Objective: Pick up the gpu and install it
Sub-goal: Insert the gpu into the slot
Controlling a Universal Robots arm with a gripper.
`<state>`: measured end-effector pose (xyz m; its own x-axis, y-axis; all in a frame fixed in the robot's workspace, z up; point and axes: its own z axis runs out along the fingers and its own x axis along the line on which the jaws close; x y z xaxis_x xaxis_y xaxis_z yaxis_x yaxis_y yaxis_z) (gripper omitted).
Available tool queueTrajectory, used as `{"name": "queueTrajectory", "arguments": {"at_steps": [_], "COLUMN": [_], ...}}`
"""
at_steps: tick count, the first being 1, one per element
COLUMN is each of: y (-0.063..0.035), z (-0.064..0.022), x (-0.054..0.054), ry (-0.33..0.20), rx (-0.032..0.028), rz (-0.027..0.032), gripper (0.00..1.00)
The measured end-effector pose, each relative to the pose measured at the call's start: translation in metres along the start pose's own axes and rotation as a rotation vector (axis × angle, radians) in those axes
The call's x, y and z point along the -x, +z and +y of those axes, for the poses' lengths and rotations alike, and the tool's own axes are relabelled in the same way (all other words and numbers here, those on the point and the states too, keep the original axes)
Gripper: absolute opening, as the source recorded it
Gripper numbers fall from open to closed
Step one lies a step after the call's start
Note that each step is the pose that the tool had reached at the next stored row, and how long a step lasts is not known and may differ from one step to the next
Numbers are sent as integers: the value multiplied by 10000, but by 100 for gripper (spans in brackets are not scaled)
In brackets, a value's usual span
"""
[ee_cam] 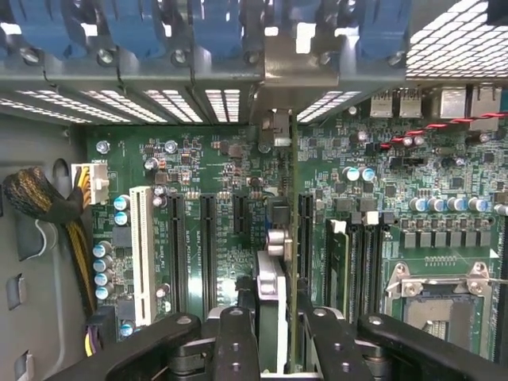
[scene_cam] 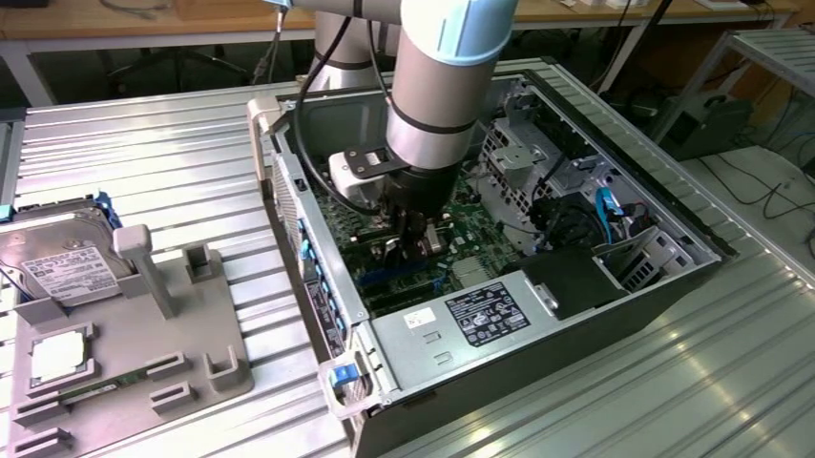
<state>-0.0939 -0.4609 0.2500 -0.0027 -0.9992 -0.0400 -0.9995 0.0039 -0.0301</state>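
My gripper [scene_cam: 410, 246] reaches down into the open computer case [scene_cam: 286, 181], just above the green motherboard [scene_cam: 440, 258]. In the wrist view the gripper [ee_cam: 275, 337] is shut on the gpu [ee_cam: 274, 242], its black fingers [ee_cam: 236, 341] pressing on both faces of the card. The card is edge-on and upright over the motherboard [ee_cam: 214, 167], between two black expansion slots [ee_cam: 205, 246]. Its silver bracket end [ee_cam: 278, 63] lies at the rear slot panel, among the blue latches [ee_cam: 214, 28]. I cannot tell whether its lower edge sits in a slot.
A grey fixture [scene_cam: 140, 353] beside the case holds a hard drive [scene_cam: 64, 262], a processor chip [scene_cam: 57, 355] and a memory stick [scene_cam: 79, 391]. Inside the case are the power supply [scene_cam: 491, 310], drive cages [scene_cam: 516, 162], a white slot [ee_cam: 143, 254] and a cable bundle [ee_cam: 40, 198].
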Motion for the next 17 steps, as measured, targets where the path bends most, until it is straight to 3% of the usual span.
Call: {"name": "queueTrajectory", "arguments": {"at_steps": [6, 10, 13, 17], "y": [-9, -7, -6, -7], "z": [4, 16, 31, 107], "x": [8, 28, 51, 54], "ry": [1, 4, 23, 82], "rx": [-38, -115, -208, -217], "rz": [10, 11, 14, 15], "gripper": [28, 28, 28, 28]}}
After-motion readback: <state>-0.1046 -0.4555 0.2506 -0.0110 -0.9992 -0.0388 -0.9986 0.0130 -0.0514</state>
